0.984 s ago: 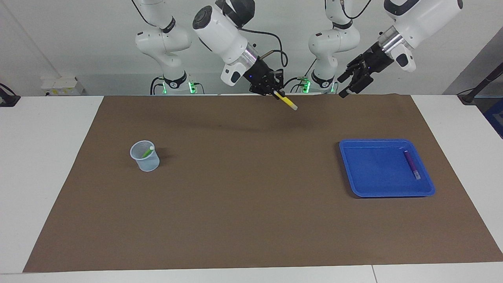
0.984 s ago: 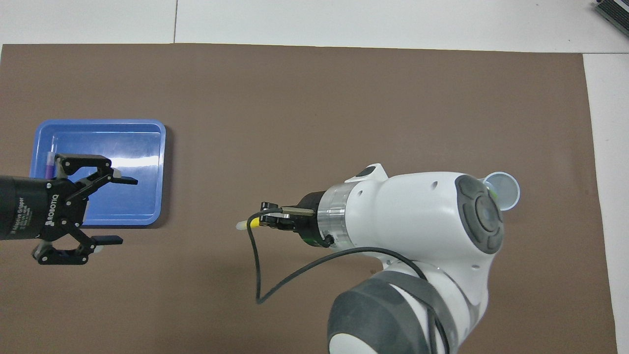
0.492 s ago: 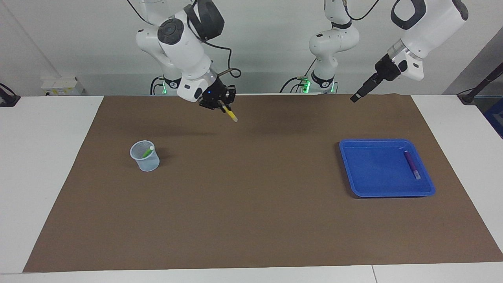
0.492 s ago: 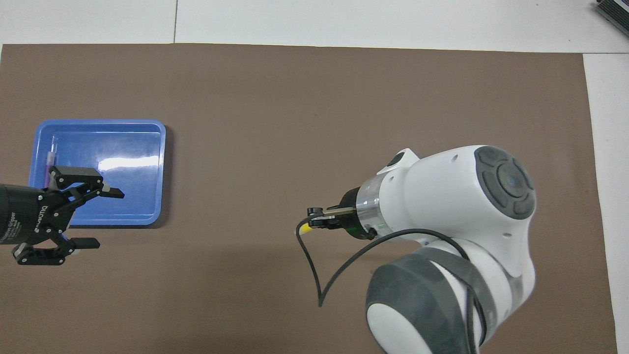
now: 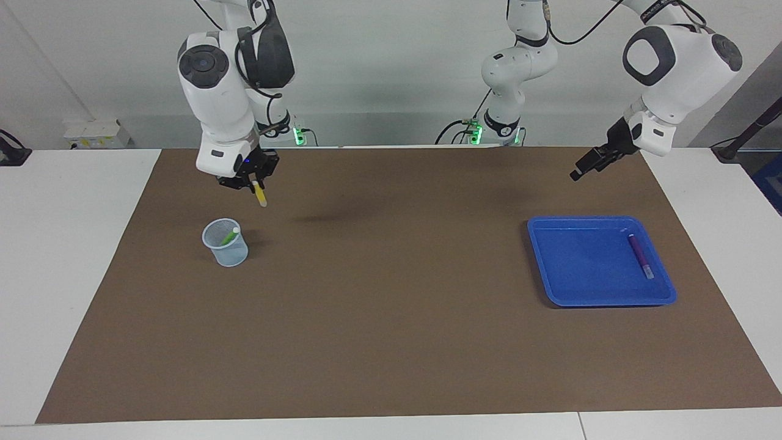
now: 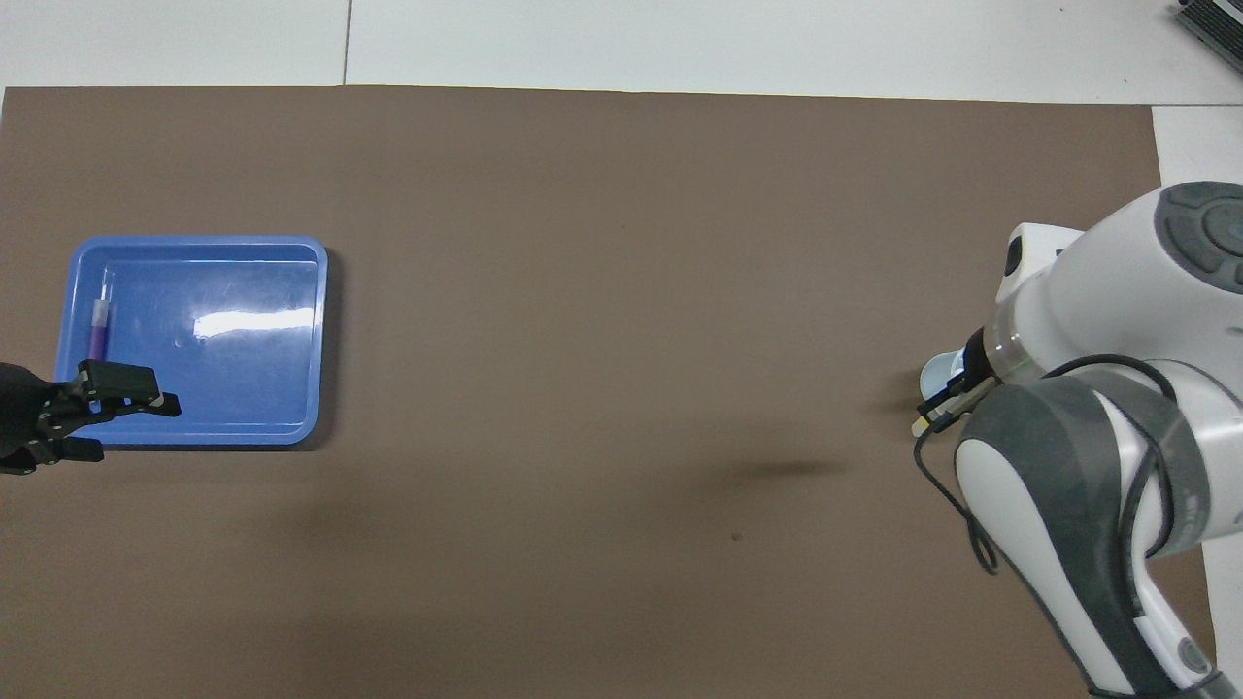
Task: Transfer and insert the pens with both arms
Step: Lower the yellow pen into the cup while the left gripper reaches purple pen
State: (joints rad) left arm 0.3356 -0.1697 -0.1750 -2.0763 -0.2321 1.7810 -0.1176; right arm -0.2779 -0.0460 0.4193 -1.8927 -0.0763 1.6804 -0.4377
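Right gripper clamps yellow pen, tip down above mesh cup for insertion; left gripper waits spread by blue tray

Open mat between cup, tray

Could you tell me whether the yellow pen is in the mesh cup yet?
Not yet: the right hand holds the yellow pen above the mesh cup.

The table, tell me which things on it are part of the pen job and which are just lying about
Part of the job:
yellow pen, held in the right gripper above the mesh cup
green pen, in the cup
purple pen, in the blue tray
left gripper, jaws open, over the tray's edge

Lying about:
brown mat
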